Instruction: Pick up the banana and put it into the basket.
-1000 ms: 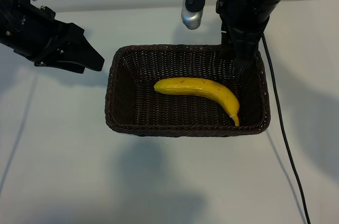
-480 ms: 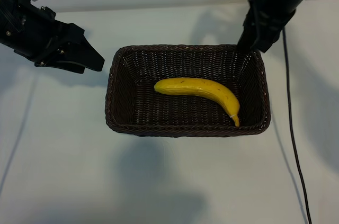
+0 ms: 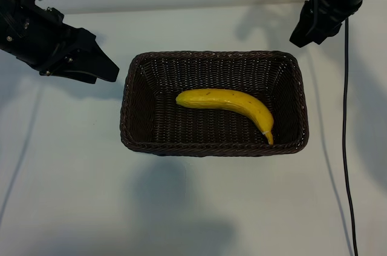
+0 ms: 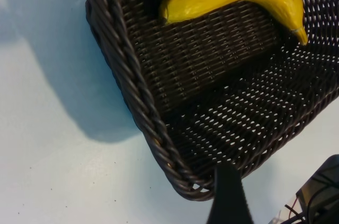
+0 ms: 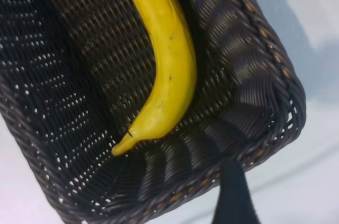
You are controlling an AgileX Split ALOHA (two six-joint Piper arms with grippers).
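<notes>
A plain white table spreads beneath both sets of jaws; a thin black cable hangs above it from the right arm, toward the table's near edge

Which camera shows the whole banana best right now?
The exterior view: the banana lies unobstructed, end to end, inside the basket. The right wrist view shows most of it with the stem tip but crops the far end; the left wrist view cuts off its upper edge.

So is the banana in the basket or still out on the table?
In. The banana lies flat on the woven floor of the basket, inside its rim, and no gripper touches it.
</notes>
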